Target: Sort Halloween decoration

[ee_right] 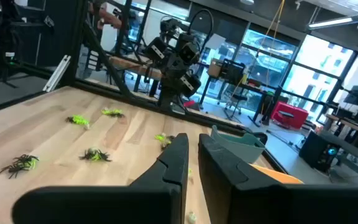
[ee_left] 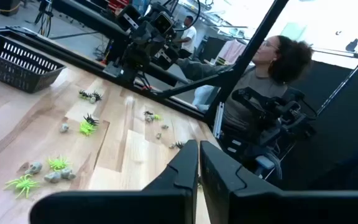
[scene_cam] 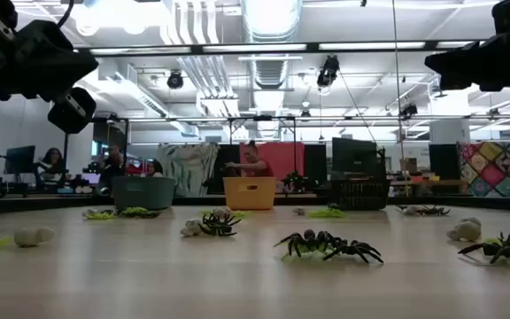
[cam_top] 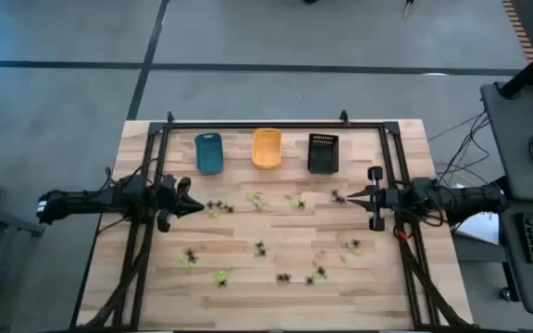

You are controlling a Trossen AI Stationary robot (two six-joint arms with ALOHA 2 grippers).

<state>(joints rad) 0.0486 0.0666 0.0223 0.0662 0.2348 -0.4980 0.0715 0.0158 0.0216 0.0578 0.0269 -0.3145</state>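
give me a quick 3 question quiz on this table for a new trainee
1. Multiple choice: in the high view, which tray sits in the middle of the row at the table's far edge? A) blue B) orange C) black
2. True or false: some spider figures already lie inside the blue tray.
3. Fill in: the left hand and the right hand both hover at the table's sides with fingers ____ and holding nothing.

Key
1. B
2. False: no figure shows in any tray; all seen lie scattered on the wooden table.
3. shut
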